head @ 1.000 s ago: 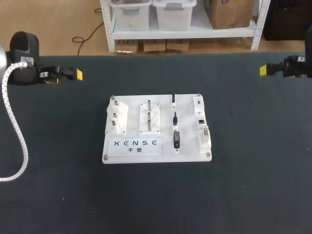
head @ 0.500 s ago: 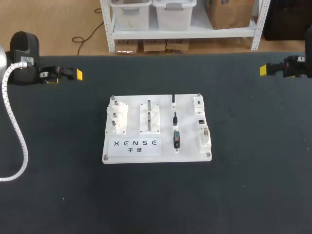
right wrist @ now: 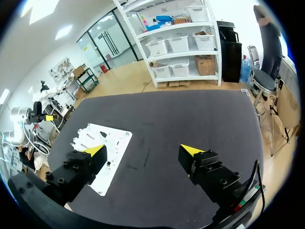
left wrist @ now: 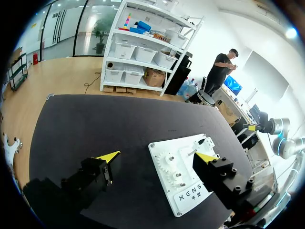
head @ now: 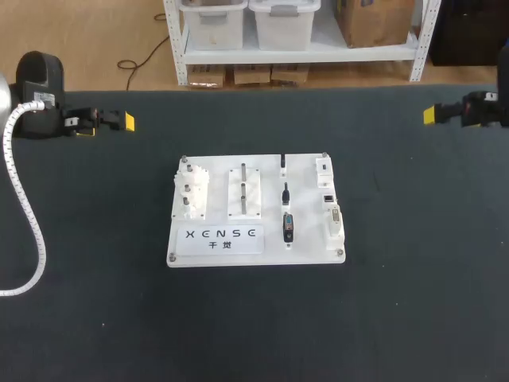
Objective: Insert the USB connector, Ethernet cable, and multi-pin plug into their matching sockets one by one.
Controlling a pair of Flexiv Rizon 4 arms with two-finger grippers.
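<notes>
A white board (head: 306, 208) lies in the middle of the black table. On it, in a column, sit the small black USB connector (head: 283, 162), the Ethernet cable end (head: 285, 192) and the larger black multi-pin plug (head: 288, 227). Their white sockets (head: 328, 197) line the board's right edge. My left gripper (head: 126, 121) hovers at the far left, well away from the board, and is open with nothing in it. My right gripper (head: 430, 114) hangs at the far right, also open with nothing held. The left wrist view has its gripper (left wrist: 158, 156) above the bare mat; the right wrist's gripper (right wrist: 143, 150) is beside the board (right wrist: 119, 140).
The left half of the board carries white gear and peg fixtures (head: 191, 191) and a slotted block (head: 244, 191). A white corrugated hose (head: 28, 227) from my left arm trails over the table's left side. Black mat surrounds the board on all sides.
</notes>
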